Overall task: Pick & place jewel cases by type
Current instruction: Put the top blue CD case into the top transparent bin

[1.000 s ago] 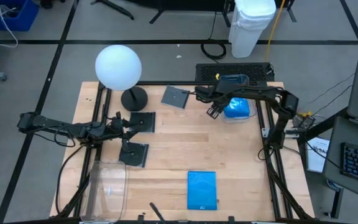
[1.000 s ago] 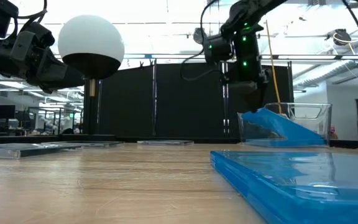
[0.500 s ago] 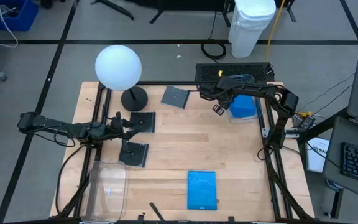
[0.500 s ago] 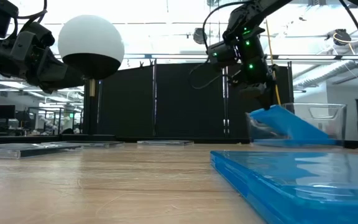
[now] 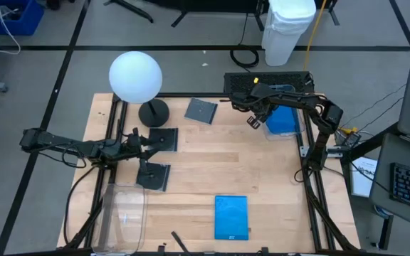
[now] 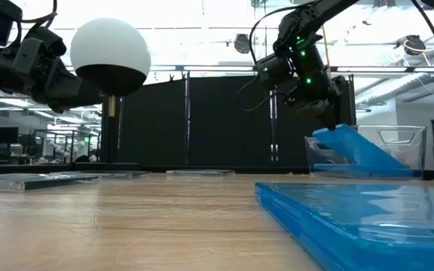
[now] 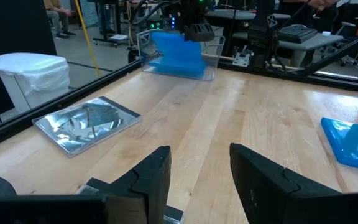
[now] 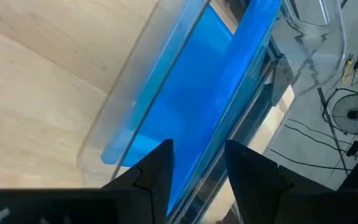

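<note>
Wooden table: clear bin at right far edge holds blue cases, leaning. Right gripper hovers beside bin's inner wall, fingers parted, empty. Remaining blue case lies at near edge, long axis front-to-back, nearer the right arm. Left gripper, fingers apart and empty, sits between two dark cases

Seen from above, a wooden bench is carrying a white globe lamp at its far left. The right hand is hovering beside blue cases in a clear bin. The left hand is waiting between two dark cases. One blue case is lying near the front edge.
</note>
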Robot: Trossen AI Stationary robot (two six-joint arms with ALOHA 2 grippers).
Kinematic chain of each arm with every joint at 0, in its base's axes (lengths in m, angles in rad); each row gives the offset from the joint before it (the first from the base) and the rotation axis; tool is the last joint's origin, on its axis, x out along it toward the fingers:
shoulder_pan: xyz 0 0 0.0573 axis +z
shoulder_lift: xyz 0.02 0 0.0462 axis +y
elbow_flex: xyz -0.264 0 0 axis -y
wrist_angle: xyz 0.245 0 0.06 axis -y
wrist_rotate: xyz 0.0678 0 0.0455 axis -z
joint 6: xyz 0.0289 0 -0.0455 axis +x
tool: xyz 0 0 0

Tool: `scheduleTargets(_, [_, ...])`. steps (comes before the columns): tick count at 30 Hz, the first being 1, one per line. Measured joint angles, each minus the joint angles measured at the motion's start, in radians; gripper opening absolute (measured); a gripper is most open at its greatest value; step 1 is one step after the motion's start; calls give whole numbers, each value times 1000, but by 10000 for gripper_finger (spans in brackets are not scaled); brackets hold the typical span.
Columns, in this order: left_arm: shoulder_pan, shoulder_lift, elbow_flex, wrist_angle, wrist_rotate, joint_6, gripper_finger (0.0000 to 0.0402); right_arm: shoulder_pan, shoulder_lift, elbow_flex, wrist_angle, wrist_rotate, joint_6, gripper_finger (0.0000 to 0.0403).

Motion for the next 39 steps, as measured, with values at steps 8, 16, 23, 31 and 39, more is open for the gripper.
scheduleTargets(8, [0, 0, 0, 0, 0, 0, 170, 1, -62, -2, -43, -3, 20, 126])
scheduleTargets(16, [0, 0, 0, 0, 0, 0, 170, -3, -157, -3, -101, -28, 71, 114])
scheduleTargets(23, [0, 0, 0, 0, 0, 0, 170, -33, -202, -31, -85, -86, 93, 114])
scheduleTargets(31, [0, 0, 0, 0, 0, 0, 170, -18, -200, -115, 168, -222, 13, 117])
scheduleTargets(39, [0, 0, 0, 0, 0, 0, 170, -26, -200, -168, 293, -178, -41, 141])
